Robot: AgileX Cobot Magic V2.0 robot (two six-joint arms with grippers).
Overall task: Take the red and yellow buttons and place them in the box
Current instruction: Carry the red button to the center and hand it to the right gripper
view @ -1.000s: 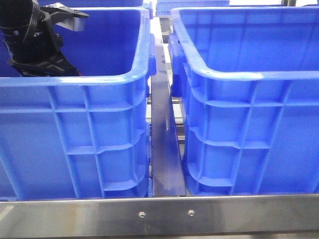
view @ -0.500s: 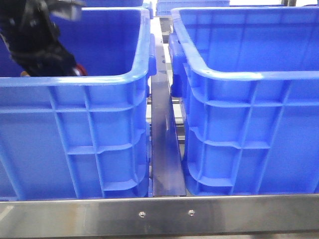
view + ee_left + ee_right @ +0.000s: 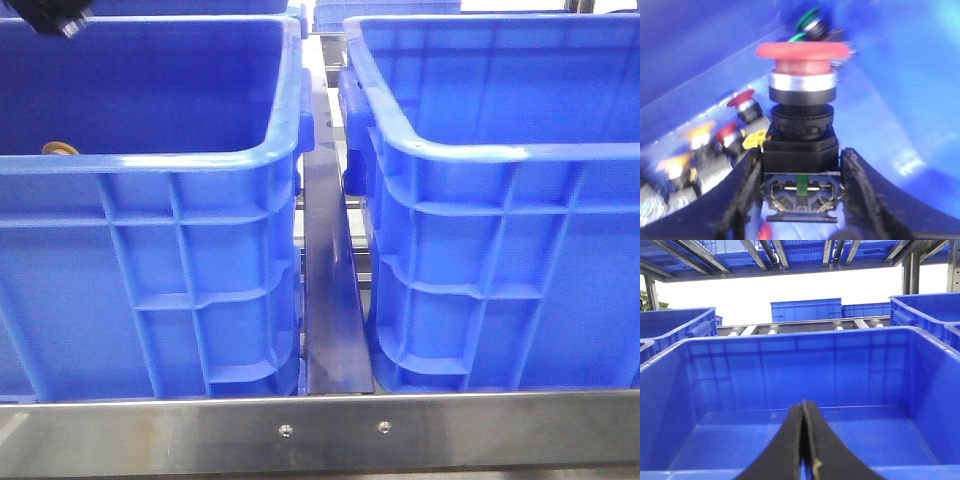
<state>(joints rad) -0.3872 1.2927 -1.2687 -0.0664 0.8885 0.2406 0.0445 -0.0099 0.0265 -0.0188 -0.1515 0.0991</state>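
Overhead, metal shelving rails (image 3: 765,255) run across a bright white background, and more blue crates (image 3: 805,310) stand on a roller rack behind. In the front view, two large blue crates sit side by side on a steel surface (image 3: 320,430), with a metal divider strip (image 3: 330,300) between them. The left crate (image 3: 150,260) holds the parts; over its near rim only a yellow-orange bit (image 3: 58,149) is visible. My left arm is only a dark piece at the top left corner of that view.

My left jaws (image 3: 802,200) are clamped on the red button (image 3: 802,55). The two black fingers (image 3: 747,190) press on the sides of its black contact block, and the red mushroom cap with its silver collar stands upright above them. Below it, on the crate floor, lie other push buttons: two red ones (image 3: 742,102), two yellow ones (image 3: 697,132) which are blurred, and green ones (image 3: 810,22) near the corner of the wall.

My right jaws (image 3: 804,440) are together, with the black fingers (image 3: 785,450) touching along their length and nothing between them. They hang over the near rim of the right crate, the box (image 3: 800,390), and I see only the bare blue floor inside it.
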